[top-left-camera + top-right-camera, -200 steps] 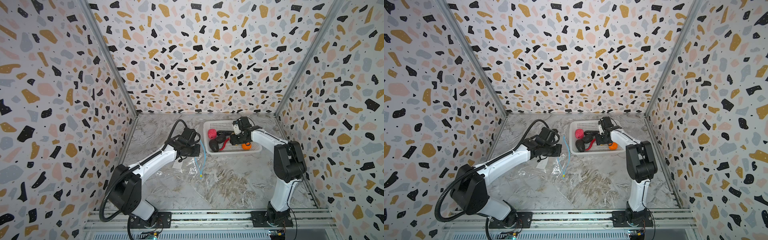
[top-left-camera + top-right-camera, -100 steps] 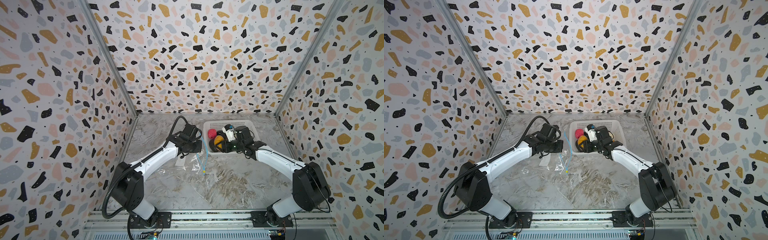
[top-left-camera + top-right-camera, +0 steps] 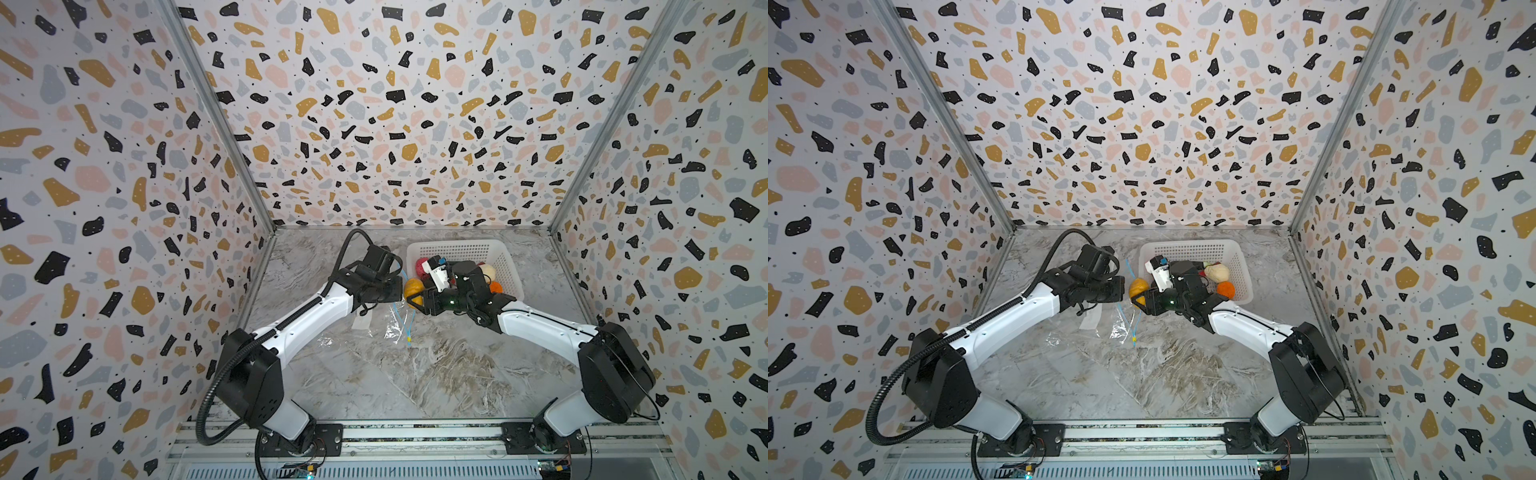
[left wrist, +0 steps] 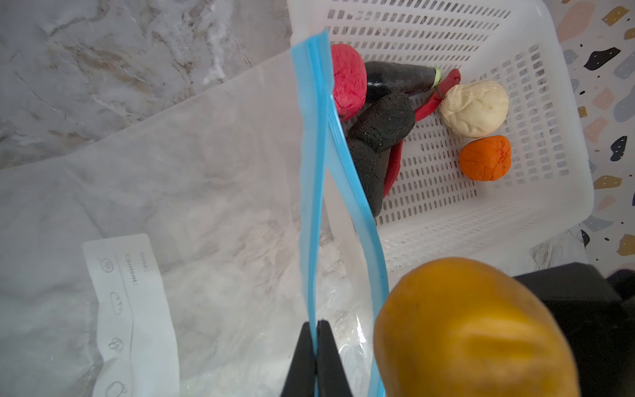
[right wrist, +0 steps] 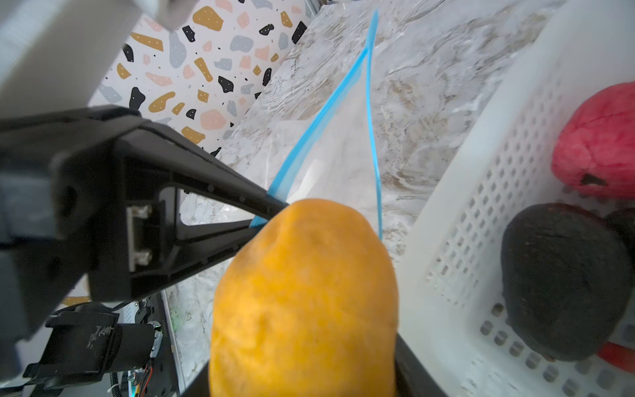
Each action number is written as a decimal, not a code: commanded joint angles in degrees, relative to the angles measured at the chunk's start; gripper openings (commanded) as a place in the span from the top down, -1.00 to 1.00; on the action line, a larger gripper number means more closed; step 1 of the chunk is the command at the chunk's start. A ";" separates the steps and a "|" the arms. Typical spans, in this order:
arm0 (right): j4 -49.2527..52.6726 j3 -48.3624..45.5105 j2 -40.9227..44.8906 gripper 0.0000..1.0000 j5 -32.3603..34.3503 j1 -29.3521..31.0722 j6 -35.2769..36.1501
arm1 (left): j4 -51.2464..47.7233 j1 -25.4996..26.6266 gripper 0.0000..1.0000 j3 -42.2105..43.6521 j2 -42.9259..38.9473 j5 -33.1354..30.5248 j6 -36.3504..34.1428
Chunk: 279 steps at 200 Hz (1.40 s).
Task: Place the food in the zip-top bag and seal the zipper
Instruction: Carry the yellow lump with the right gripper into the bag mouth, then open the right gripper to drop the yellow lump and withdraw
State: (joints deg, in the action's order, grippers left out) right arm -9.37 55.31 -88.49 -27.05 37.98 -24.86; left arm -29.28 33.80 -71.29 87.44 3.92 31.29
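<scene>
Biggest thing on the floor is the clear bag (image 4: pixel 206 172), lying flat and trailing away behind the left gripper (image 4: pixel 316 326). Its fingers are clenched tight on one lip of the blue zipper (image 4: pixel 311 172), and that's the point of the hold. That lip stands up taut from the fingertips while the other lip (image 4: pixel 357 213) sags off to the side, so a mouth gapes between them.

Next, the white basket (image 4: pixel 567 103), just beyond the lifted lip from those fingers. It holds the food yet to be moved: the dark pieces (image 4: pixel 385 123) and red chili (image 4: pixel 395 161) nearest the zipper, the pink-red ball (image 4: pixel 347 80) partly behind it, and the cream ball (image 4: pixel 474 108) and orange ball (image 4: pixel 485 157) farther off.

Now the right gripper (image 3: pixel 415 297). It's grasping the yellow-orange ball (image 5: pixel 302 292), fingers closed on its sides, nose to nose with the left fingertips. The ball hangs right beside the pinched lip, at the gap, but I'd say not inside yet.

My read: first item, right at the mouth, and it needs to drop between the two blue lips, not onto the sagging one.

Smallest, the yellow tab (image 3: pixel 409 343) at the zipper's far end, resting down on the table, well away from both sets of fingers.
</scene>
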 commanded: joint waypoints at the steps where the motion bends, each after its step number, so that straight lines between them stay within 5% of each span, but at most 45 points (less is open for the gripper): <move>1: -1.36 0.69 -1.12 -0.07 -0.42 1.08 -0.72 | 1.28 -0.23 1.00 0.54 -2.19 -0.45 1.07; 186: 0.51 7.08 -9.14 -0.05 -6.46 1.40 -0.13 | 7.33 -0.23 1.00 7.11 -9.22 4.62 7.82; 279: 5.23 8.41 -9.58 -0.48 -4.18 1.71 2.16 | 9.24 -0.66 1.00 9.12 -9.74 5.12 8.48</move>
State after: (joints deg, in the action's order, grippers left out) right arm -6.72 61.89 -98.85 -32.77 39.68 -23.97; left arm -22.17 33.61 -63.07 78.74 8.51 39.46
